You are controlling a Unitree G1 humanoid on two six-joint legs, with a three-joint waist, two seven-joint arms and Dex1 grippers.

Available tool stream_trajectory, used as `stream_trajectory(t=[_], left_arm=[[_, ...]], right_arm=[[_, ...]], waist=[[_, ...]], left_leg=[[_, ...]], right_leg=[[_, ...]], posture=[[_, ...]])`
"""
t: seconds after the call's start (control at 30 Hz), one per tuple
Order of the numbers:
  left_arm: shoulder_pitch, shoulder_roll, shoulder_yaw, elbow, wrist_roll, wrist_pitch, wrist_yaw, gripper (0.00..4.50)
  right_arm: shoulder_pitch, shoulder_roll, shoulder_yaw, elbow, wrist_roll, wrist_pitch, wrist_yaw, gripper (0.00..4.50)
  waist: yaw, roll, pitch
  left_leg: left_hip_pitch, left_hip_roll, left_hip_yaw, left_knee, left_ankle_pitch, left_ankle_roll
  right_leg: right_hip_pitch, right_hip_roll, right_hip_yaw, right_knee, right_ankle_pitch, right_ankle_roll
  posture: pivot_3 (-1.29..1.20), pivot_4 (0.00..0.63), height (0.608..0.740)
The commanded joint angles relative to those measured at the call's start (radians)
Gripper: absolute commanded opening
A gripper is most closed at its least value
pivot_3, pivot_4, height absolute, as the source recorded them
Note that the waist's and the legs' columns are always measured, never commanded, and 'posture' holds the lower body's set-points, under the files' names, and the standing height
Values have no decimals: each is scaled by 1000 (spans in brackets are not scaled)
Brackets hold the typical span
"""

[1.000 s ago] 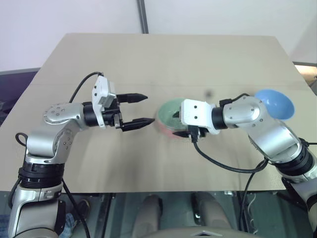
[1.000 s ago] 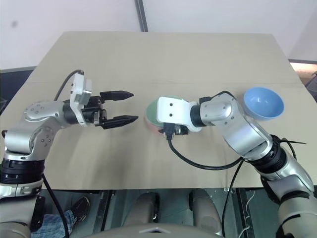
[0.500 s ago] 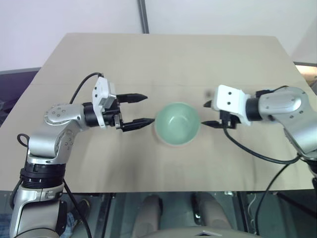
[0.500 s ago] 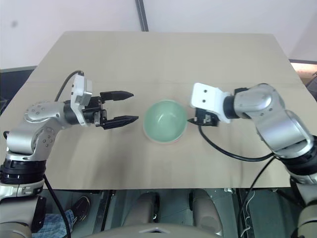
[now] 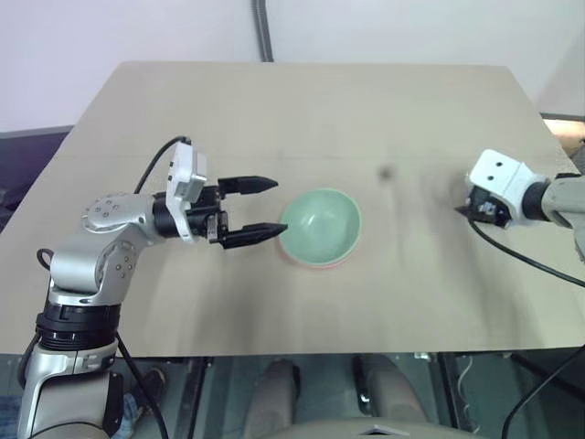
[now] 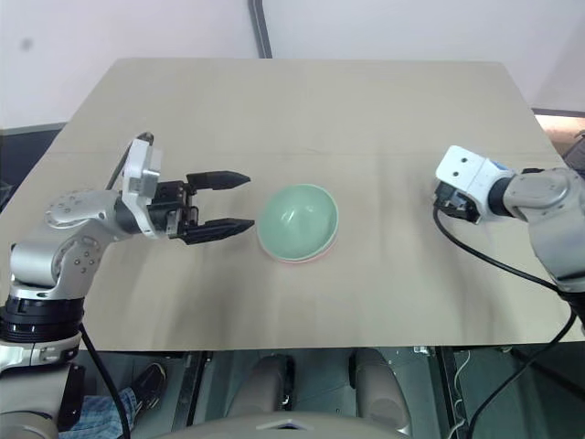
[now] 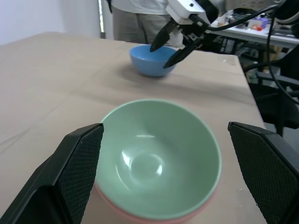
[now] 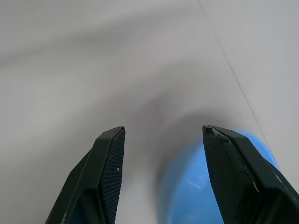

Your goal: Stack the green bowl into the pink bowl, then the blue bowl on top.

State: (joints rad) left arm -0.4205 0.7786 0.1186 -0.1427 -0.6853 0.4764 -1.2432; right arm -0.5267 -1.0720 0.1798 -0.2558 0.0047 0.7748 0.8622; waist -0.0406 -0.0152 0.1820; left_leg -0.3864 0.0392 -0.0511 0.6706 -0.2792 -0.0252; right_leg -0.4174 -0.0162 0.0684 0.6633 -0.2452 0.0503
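Table [image 5: 302,110]; green bowl [image 5: 320,225] upright inside pink bowl [image 7: 154,215].

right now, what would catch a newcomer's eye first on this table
The green bowl sits nested in the pink bowl mid-table, only a pink rim peeking out beneath it. The left tool stands open right beside the stack, empty. Toward the table's right edge, the right tool hangs open over the blue bowl, not gripping it.

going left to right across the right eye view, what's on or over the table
left gripper → green bowl, nested in the pink bowl → right gripper
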Motion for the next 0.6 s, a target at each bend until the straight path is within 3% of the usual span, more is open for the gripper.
stream_trajectory(t=[0.03,0.2,0.37,0.47,0.6], left_arm=[[-6,7,17,-23,-19,-2,-18,4500],[-12,0,7,-15,-4,-17,-24,4500],[-15,-6,-2,-16,6,-27,-24,4500],[-11,-3,1,-20,13,-31,-23,4500],[-4,2,10,-20,28,-36,-12,4500]], right_arm=[[33,-50,-32,25,-52,-51,-13,2909],[96,-65,-13,67,-84,-90,3,2909],[89,3,30,195,-122,-160,-17,2909],[69,28,35,240,-142,-196,-20,2151],[56,43,36,270,-155,-229,-8,342]], waist=[[1,0,0],[1,0,0],[-1,0,0],[-2,0,0],[0,0,0]], left_leg=[[0,0,0,0,0,0],[0,0,0,0,0,0],[1,0,1,0,0,0],[1,0,1,0,0,0],[1,0,2,0,0,0]], right_leg=[[0,0,0,0,0,0],[0,0,0,0,0,0],[0,0,1,0,0,0],[0,0,1,0,0,0],[0,0,2,0,0,0]], posture=[[0,150,740],[0,150,740],[0,150,740],[0,150,740],[0,150,740]])
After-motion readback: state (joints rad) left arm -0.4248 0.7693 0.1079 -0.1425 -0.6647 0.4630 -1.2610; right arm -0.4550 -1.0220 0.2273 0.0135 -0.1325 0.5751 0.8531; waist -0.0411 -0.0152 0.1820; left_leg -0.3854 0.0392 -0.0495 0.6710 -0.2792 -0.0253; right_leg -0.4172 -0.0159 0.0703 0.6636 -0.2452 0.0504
